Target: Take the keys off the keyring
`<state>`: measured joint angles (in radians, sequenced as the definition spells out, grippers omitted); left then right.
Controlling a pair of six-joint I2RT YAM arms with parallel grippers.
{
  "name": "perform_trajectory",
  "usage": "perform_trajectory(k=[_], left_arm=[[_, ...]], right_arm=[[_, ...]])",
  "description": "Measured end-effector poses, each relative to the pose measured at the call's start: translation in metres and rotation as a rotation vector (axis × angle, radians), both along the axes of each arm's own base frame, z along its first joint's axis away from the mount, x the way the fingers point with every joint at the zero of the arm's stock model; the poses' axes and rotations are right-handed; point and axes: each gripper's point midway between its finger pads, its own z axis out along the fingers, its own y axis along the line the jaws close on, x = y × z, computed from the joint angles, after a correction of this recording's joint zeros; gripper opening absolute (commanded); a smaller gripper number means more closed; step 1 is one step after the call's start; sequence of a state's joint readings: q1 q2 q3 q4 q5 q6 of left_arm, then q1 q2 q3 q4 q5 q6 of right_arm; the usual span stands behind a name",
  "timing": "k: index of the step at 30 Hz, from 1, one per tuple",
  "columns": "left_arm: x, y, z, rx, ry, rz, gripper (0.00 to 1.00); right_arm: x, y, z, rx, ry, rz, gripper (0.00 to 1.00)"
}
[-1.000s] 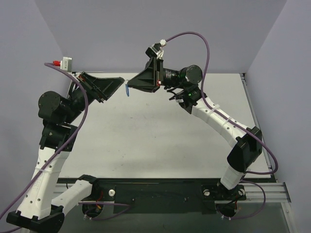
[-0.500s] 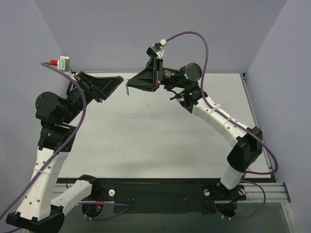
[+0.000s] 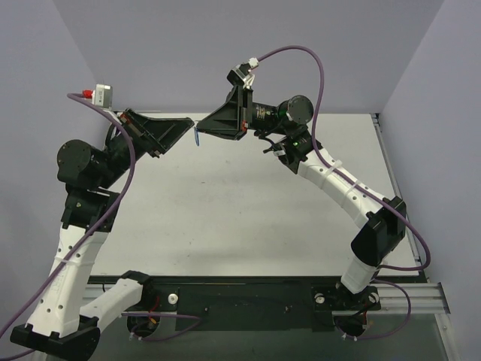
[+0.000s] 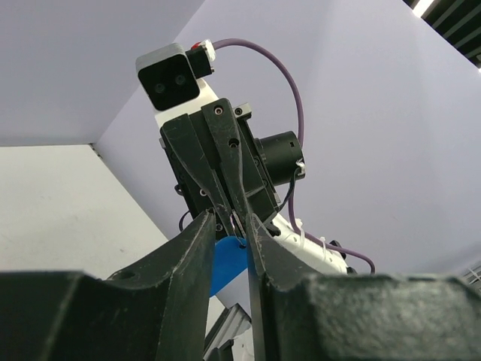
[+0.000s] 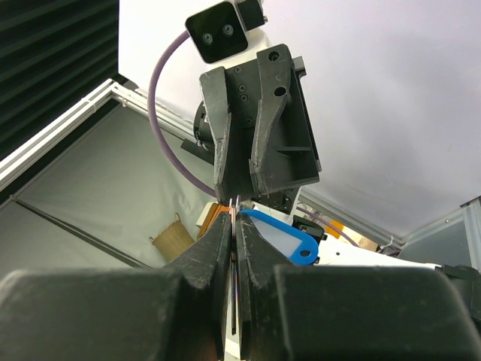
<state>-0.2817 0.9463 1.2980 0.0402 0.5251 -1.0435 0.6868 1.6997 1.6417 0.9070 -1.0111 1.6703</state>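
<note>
Above the counter point(image 3: 225, 203): one keyring point(image 5: 236, 207), one blue tag point(image 5: 279, 238) hung
Right end effector point(image 5: 235, 226): clamped the keyring
Left end effector point(image 4: 231, 226): slightly apart, grip unclear

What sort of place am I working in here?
Probably a lab robot cell: a white table, plain lavender walls boxing it in, and aluminium framing along the near edge.

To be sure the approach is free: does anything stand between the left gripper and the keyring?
Nothing visible does. The left gripper is at the keyring, and the blue tag shows through the gap between its fingers. Only the right gripper, shut on the keyring's thin metal, meets it from the opposite side.
</note>
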Motion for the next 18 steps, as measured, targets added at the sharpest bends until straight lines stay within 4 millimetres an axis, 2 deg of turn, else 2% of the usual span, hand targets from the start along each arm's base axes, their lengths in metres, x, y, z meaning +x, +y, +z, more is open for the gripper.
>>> perform_trajectory(k=[9, 15, 18], left_arm=[[-0.0004, -0.0033, -0.0001, -0.006, 0.002, -0.027, 0.17], [-0.0005, -0.0036, -0.0007, -0.01, 0.008, -0.031, 0.0], [-0.0015, -0.0041, -0.0007, -0.01, 0.009, -0.036, 0.0]], right_arm=[[-0.0004, 0.0003, 0.0005, 0.0, -0.001, 0.001, 0.0], [-0.0008, 0.0006, -0.0003, -0.003, -0.006, 0.001, 0.0], [-0.0021, 0.0004, -0.0003, -0.004, -0.016, 0.005, 0.0]])
